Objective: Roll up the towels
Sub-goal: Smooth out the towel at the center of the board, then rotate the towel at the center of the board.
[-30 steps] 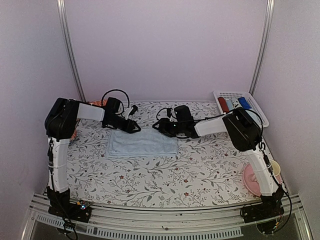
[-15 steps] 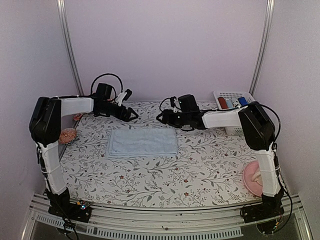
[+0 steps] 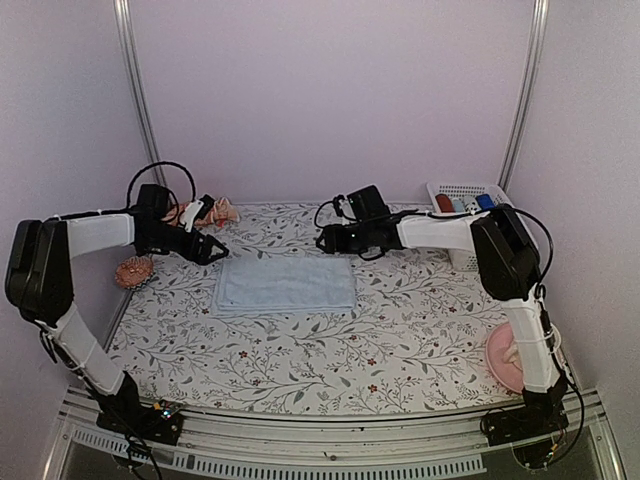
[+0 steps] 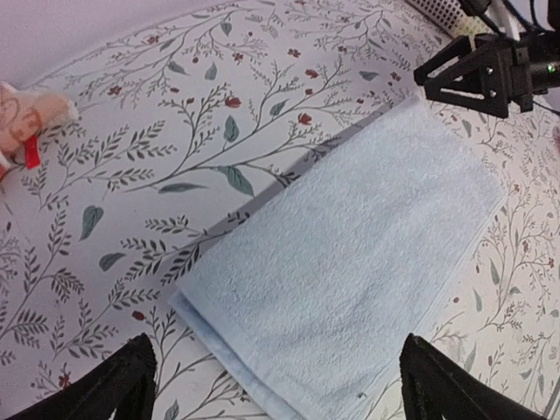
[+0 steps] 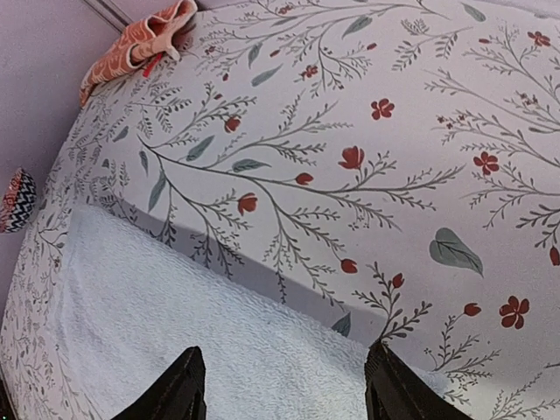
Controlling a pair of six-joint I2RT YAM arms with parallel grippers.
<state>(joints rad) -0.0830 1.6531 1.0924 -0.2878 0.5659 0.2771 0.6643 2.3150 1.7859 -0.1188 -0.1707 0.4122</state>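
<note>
Left jaws and right jaws are open, empty and pulling back off the blue towel (image 3: 286, 283), so it's flat on the counter (image 3: 300, 360), unrolled.

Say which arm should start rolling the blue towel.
Probably left: the left gripper is wide open at the short end of the blue towel, corner framed in its wrist view. The right gripper hovers at the long far edge.

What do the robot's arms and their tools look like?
The left arm and right arm have white link shells joined by bulky black joint housings, with thin black cables looping near the wrists. The left tool and right tool are black, each with two angular fingers.
</note>
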